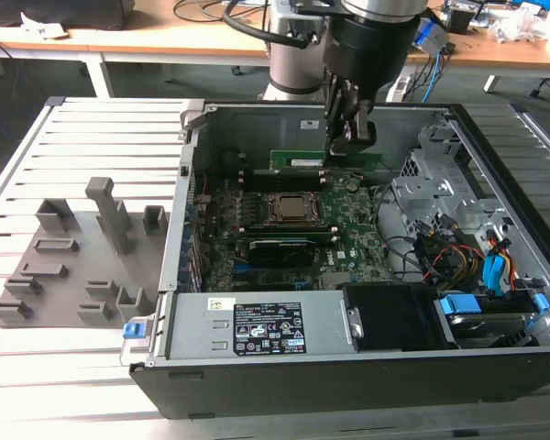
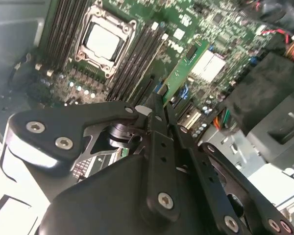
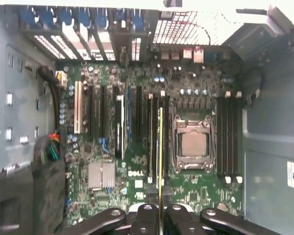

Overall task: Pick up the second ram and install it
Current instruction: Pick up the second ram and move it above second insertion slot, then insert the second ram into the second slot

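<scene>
Gripper [image 1: 346, 142], fingers [image 3: 147, 215] pinched on the second ram [image 1: 298, 160], holds it edge-down over motherboard [image 1: 353, 246] slots, just on the near side of CPU socket [image 1: 291, 209].

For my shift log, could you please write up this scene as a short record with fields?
Pincer: shut on the second ram
Second ram position: on edge, in line with the memory slots beside the CPU socket
Seated: cannot tell
Enclosure: open computer case on slatted table
Outside case: grey holder blocks, at the exterior view's left
</scene>
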### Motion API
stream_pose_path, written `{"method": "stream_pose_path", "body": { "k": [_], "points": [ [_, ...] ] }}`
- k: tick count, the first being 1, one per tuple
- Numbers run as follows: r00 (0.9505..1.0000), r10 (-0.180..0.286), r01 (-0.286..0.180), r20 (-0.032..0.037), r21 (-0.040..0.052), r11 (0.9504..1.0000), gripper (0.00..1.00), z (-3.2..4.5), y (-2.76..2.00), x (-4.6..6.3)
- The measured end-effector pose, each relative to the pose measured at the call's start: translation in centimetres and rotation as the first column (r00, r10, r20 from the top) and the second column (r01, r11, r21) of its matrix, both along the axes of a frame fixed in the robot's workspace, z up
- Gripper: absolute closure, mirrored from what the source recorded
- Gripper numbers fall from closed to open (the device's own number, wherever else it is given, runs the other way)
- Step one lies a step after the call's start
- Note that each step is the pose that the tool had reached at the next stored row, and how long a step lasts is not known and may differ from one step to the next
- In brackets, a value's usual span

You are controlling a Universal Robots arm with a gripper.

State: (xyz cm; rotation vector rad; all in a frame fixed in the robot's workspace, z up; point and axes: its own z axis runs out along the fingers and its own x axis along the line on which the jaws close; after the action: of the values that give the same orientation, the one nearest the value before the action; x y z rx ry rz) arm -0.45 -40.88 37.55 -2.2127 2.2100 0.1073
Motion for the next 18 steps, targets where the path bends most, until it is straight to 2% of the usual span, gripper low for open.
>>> {"method": "stream_pose_path", "body": {
  "k": [3,7,18],
  "points": [
    [1.0,0.0,0.0,0.0,0.0001,1.0,0.86,-0.19,0.0,-0.6],
    [1.0,0.0,0.0,0.0,0.0001,1.0,0.86,-1.04,0.0,-0.7],
    [1.0,0.0,0.0,0.0,0.0,1.0,0.86,-1.07,0.0,-0.7]
  ]
}}
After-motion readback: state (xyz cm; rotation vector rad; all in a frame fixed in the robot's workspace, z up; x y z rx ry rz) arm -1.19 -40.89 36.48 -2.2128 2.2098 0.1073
